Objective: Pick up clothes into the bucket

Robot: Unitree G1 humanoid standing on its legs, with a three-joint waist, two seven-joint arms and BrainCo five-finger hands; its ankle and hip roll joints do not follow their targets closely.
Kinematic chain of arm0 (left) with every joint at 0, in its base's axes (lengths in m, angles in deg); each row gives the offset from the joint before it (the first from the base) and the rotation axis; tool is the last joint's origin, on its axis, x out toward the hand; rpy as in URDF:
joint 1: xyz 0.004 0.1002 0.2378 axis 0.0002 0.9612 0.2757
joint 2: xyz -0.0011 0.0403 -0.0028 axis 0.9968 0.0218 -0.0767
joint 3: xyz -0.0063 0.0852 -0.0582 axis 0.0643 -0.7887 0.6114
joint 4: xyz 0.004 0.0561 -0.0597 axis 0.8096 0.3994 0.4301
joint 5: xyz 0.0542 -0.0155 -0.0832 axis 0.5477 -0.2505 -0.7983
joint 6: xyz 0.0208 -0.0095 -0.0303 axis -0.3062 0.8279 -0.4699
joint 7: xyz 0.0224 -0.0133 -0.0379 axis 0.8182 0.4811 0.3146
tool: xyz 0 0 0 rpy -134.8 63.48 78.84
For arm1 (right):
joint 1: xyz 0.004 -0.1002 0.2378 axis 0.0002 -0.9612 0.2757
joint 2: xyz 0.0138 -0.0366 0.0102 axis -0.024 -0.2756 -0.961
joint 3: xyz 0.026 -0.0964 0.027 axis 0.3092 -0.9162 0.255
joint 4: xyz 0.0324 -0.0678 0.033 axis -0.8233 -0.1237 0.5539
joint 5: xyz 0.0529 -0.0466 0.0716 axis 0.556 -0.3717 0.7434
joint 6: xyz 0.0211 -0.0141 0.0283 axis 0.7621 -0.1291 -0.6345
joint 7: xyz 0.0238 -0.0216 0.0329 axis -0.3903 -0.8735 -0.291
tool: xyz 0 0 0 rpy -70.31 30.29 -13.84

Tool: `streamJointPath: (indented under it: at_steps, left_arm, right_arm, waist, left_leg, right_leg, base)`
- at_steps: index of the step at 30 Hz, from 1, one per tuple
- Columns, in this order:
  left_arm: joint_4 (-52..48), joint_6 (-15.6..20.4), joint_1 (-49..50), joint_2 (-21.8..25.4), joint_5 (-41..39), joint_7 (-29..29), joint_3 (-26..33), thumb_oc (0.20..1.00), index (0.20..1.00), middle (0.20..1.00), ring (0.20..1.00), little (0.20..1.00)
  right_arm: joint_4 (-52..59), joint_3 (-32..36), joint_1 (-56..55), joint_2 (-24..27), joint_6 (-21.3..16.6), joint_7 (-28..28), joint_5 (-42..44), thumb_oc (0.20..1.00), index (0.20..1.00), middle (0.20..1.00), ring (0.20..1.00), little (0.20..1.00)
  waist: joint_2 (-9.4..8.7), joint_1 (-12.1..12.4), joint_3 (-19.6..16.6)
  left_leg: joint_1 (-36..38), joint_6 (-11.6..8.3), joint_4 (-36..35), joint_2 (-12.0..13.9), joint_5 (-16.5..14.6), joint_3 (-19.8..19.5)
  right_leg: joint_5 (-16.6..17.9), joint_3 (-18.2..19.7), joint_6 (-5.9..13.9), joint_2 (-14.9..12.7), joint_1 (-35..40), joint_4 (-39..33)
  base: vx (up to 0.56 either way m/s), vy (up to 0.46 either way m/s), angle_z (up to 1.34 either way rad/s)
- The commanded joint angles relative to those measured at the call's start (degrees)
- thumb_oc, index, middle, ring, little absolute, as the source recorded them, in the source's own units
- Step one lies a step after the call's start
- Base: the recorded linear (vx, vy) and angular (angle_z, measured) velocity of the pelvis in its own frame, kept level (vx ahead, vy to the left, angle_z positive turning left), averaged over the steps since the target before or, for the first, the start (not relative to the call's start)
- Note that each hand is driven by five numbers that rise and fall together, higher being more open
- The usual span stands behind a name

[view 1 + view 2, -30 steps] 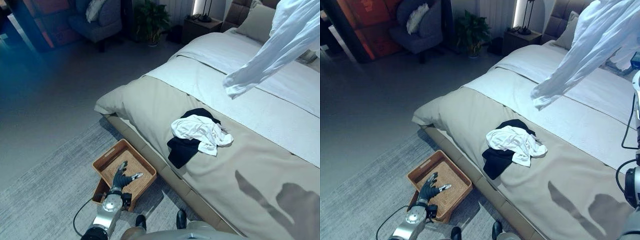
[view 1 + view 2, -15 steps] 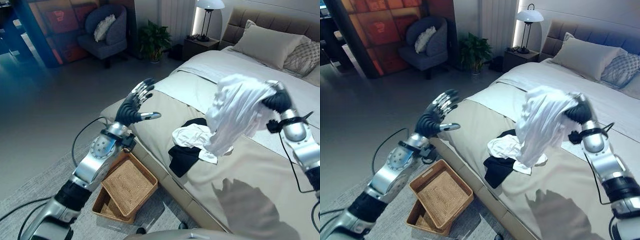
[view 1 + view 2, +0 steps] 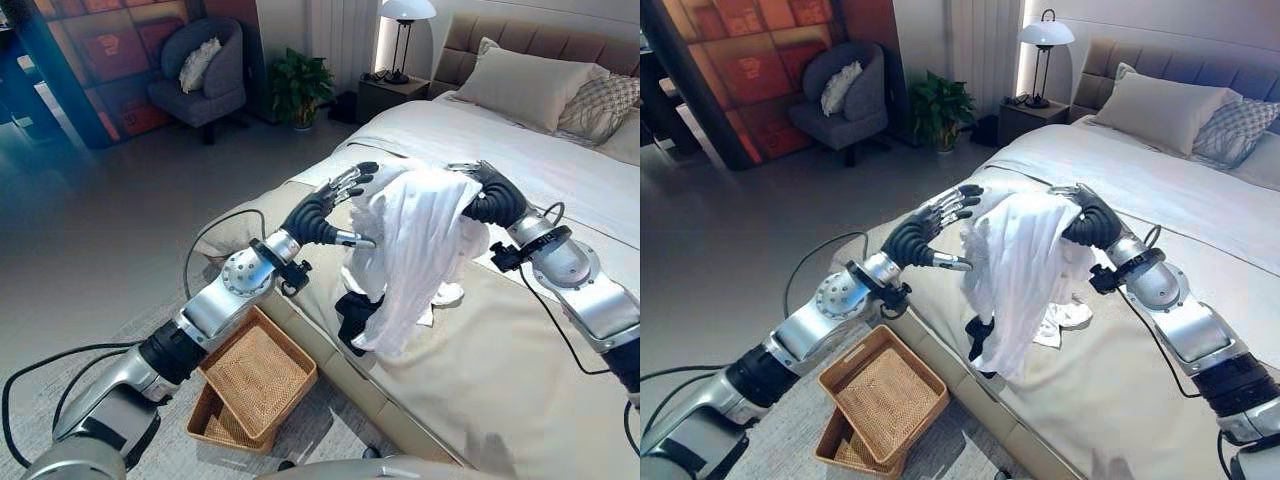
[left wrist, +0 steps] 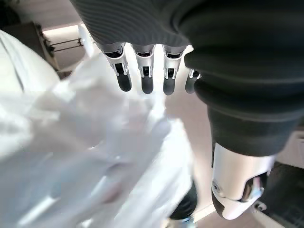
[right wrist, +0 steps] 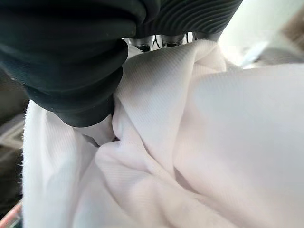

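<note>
White crumpled cloth shirt (image 3: 415,250) hangs over the beige-covered bed (image 3: 540,370), clenched in the right hand (image 3: 490,197). Left hand (image 3: 325,210), fingers spread and empty, touches the shirt's left side.

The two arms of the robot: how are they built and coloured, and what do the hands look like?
Both arms are silver-grey metal segments with round joint housings and black bands near the elbows. Thin black cables loop beside the forearms. The left hand and the right hand have a dark ribbed cover over back and wrist. The fingers are silver with dark rounded tips.
</note>
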Motion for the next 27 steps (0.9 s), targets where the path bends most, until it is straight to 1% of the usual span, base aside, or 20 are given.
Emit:
streamJointPath:
  at_steps: [1, 6, 11, 12, 14, 18, 19, 20, 21, 23, 27]
  left_arm:
    - [4.2, 1.6, -8.0, -0.3, 1.9, 0.5, -1.9, 1.000, 1.000, 1.000, 1.000, 1.000]
    - [5.0, 1.5, -9.4, -1.8, 2.6, 0.1, -3.1, 1.000, 1.000, 1.000, 1.000, 1.000]
    - [5.1, 1.2, -10.4, -3.0, 2.1, 0.2, -4.1, 1.000, 1.000, 1.000, 1.000, 1.000]
    - [5.2, 1.1, -11.4, -3.6, 2.4, 0.1, -4.8, 1.000, 1.000, 1.000, 1.000, 1.000]
    - [5.3, 1.1, -12.2, -3.9, 3.6, -0.2, -5.1, 1.000, 1.000, 1.000, 1.000, 1.000]
    - [6.2, 0.8, -13.4, -4.9, 9.1, -1.2, -5.1, 1.000, 1.000, 1.000, 1.000, 1.000]
    - [6.2, 0.8, -13.4, -4.9, 9.1, -1.2, -5.1, 1.000, 1.000, 1.000, 1.000, 1.000]
    - [6.9, 0.8, -13.5, -6.0, 9.8, -1.2, -5.2, 1.000, 1.000, 1.000, 1.000, 1.000]
    - [6.9, 0.8, -13.5, -6.1, 9.8, -1.2, -5.2, 1.000, 1.000, 1.000, 1.000, 1.000]
    - [7.9, 0.4, -13.9, -7.5, 10.7, -1.2, -5.5, 1.000, 1.000, 1.000, 1.000, 1.000]
    - [8.5, 0.1, -14.5, -8.2, 12.8, -1.0, -5.7, 1.000, 1.000, 1.000, 1.000, 1.000]
  right_arm:
    - [4.0, 0.9, 8.5, 0.4, -5.2, 0.9, 5.3, 0.200, 0.200, 0.200, 0.200, 0.200]
    - [8.1, -1.6, 10.5, -1.2, -5.9, -1.2, 9.4, 0.200, 0.200, 0.200, 0.200, 0.200]
    - [10.3, -5.1, 12.5, -1.3, -5.3, -3.4, 12.9, 0.200, 0.200, 0.200, 0.200, 0.200]
    - [10.6, -6.8, 13.7, -1.5, -5.0, -4.3, 15.0, 0.200, 0.200, 0.200, 0.200, 0.200]
    - [11.0, -8.0, 14.4, -1.7, -4.7, -5.1, 17.2, 0.200, 0.200, 0.200, 0.200, 0.200]
    - [12.8, -10.3, 15.1, -2.5, -3.7, -7.9, 23.1, 0.200, 0.200, 0.200, 0.200, 0.200]
    - [12.8, -10.3, 15.1, -2.5, -3.7, -7.9, 23.1, 0.200, 0.200, 0.200, 0.200, 0.200]
    - [14.0, -11.5, 15.1, -3.1, -3.3, -9.4, 26.1, 0.200, 0.200, 0.200, 0.200, 0.200]
    - [14.0, -11.5, 15.1, -3.1, -3.3, -9.4, 26.1, 0.200, 0.200, 0.200, 0.200, 0.200]
    - [15.3, -12.9, 15.4, -4.1, -2.6, -10.7, 29.2, 0.200, 0.200, 0.200, 0.200, 0.200]
    - [16.9, -13.6, 15.7, -4.7, -2.4, -11.6, 31.7, 0.200, 0.200, 0.200, 0.200, 0.200]
  waist:
    - [-2.98, 0.8, -1.7]
    - [-3.05, 0.8, -1.5]
    - [-3.14, 0.8, -1.4]
    - [-3.19, 0.8, -1.3]
    - [-3.26, 0.8, -1.4]
    - [-3.51, 0.8, -1.2]
    - [-3.51, 0.8, -1.2]
    - [-3.62, 0.9, -1.1]
    - [-3.61, 0.9, -1.1]
    - [-3.72, 0.9, -1.0]
    - [-3.69, 1.0, -0.9]
  left_leg:
    - [0.7, -0.23, 3.2, -0.3, -4.5, -0.9]
    - [0.4, -0.15, 3.4, -0.5, -4.5, -0.9]
    - [0.1, -0.10, 3.6, -0.5, -4.5, -1.0]
    - [-0.1, -0.08, 3.7, -0.5, -4.4, -1.0]
    - [-0.2, -0.05, 3.7, -0.5, -4.4, -1.1]
    - [-0.5, 0.01, 3.8, -0.6, -4.4, -1.2]
    - [-0.5, 0.01, 3.8, -0.6, -4.4, -1.2]
    - [-0.7, 0.11, 3.9, -0.7, -4.4, -1.4]
    - [-0.7, 0.11, 3.9, -0.7, -4.4, -1.4]
    - [-0.9, 0.23, 4.0, -0.8, -4.4, -1.5]
    - [-1.0, 0.33, 4.0, -0.9, -4.4, -1.6]
  right_leg:
    - [-2.1, -1.4, 5.33, -4.9, 0.9, 3.7]
    - [-2.0, -1.4, 5.32, -5.0, 0.7, 3.8]
    - [-2.0, -1.2, 5.33, -5.0, 0.5, 3.8]
    - [-1.9, -1.2, 5.36, -5.1, 0.3, 3.8]
    - [-1.9, -1.3, 5.33, -5.1, 0.2, 3.9]
    - [-1.9, -1.2, 5.29, -5.0, -0.2, 4.1]
    - [-1.9, -1.2, 5.29, -5.0, -0.2, 4.1]
    - [-1.9, -1.2, 5.28, -5.1, -0.3, 4.3]
    - [-1.9, -1.2, 5.28, -5.1, -0.4, 4.3]
    - [-1.9, -1.2, 5.27, -5.2, -0.5, 4.4]
    - [-1.8, -1.2, 5.29, -5.3, -0.7, 4.4]
  base:
    - [0.00, 0.000, 0.00]
    - [0.00, 0.000, 0.00]
    - [0.00, 0.000, 0.00]
    - [0.00, 0.000, 0.00]
    - [0.00, 0.000, 0.00]
    - [0.00, 0.000, 0.00]
    - [0.00, 0.000, 0.00]
    - [0.00, 0.000, 0.00]
    - [0.00, 0.000, 0.00]
    - [0.00, 0.000, 0.00]
    - [0.00, 0.000, 0.00]
